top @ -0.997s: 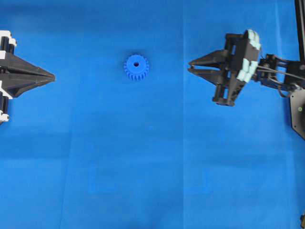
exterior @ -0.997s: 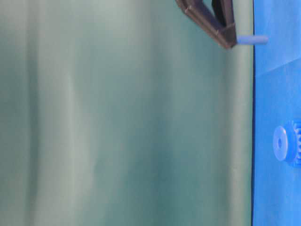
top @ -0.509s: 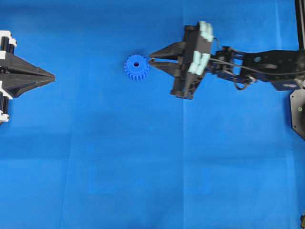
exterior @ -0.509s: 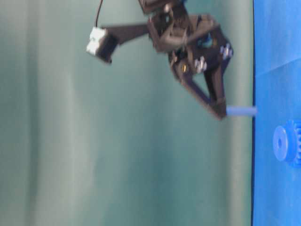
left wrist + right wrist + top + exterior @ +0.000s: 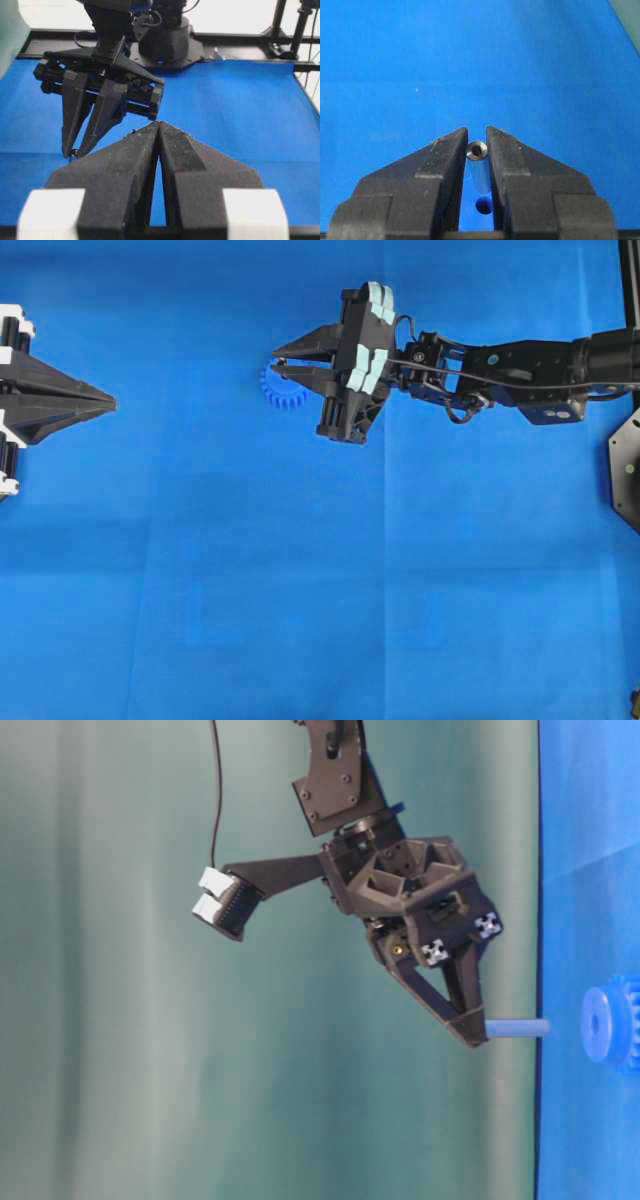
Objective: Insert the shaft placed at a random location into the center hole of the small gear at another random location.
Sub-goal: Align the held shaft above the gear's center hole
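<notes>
Right pincer (image 5: 477, 150): clenched on the shaft (image 5: 477, 150) – held upright for insertion.
Small gear (image 5: 278, 390): flat on desk, under pincer.
Left pincer (image 5: 158, 131): closed, empty.

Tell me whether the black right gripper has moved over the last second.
Yes. In the overhead view the right gripper, shut on the small blue plastic shaft, has travelled leftward and now overlaps the small bright blue plastic gear, which has stayed put.

Legible text, labels, brands, numbers, signs: none was found in any view. All visible surfaces carried no readable marking.
</notes>
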{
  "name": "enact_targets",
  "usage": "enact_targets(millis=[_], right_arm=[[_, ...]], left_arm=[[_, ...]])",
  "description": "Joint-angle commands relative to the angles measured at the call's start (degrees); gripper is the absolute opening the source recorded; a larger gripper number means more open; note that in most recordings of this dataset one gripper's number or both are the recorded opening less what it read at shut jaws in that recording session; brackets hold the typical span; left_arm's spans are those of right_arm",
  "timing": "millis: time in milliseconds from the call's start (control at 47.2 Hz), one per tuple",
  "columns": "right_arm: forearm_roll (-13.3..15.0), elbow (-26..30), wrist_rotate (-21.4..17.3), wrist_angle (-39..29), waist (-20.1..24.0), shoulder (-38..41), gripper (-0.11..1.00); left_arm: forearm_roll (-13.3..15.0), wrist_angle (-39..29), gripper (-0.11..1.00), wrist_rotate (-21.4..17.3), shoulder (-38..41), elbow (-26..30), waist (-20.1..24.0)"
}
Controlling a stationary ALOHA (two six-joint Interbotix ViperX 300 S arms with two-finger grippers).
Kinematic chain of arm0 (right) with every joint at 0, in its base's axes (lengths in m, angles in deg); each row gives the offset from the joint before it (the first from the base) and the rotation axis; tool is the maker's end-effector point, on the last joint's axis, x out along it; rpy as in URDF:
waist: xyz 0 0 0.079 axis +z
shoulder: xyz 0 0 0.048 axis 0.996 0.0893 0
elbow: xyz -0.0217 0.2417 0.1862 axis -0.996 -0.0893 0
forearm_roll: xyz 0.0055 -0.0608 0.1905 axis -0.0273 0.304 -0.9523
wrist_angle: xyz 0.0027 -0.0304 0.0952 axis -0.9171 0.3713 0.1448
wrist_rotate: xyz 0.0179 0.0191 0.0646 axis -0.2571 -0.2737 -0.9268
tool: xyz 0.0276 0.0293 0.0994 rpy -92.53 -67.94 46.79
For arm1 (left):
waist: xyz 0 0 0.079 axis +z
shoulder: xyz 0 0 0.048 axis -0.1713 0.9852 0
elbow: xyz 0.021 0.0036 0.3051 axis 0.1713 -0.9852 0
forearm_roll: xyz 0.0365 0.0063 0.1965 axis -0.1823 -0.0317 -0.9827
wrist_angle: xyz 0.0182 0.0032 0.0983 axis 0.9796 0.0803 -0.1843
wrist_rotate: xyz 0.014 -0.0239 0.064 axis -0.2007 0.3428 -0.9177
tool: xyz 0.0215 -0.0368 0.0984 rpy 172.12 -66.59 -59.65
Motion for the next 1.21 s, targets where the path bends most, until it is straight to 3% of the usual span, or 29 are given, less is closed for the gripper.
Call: enact_targets(millis=[0, 848, 1187], right_arm=[[0.18, 0.88, 0.0, 0.26, -0.18, -0.62, 0.04], [-0.09, 0.7, -0.35, 1.49, -0.18, 3.78, 0.04], [0.53, 0.26, 0.09, 1.23, -0.18, -1.67, 0.04]], left_arm=[[-0.09, 0.26, 0.0, 0.0, 0.35, 0.53, 0.0], [-0.09, 0.26, 0.0, 0.0, 0.35, 0.44, 0.0], [-0.09, 0.26, 0.0, 0.0, 0.35, 0.44, 0.0]])
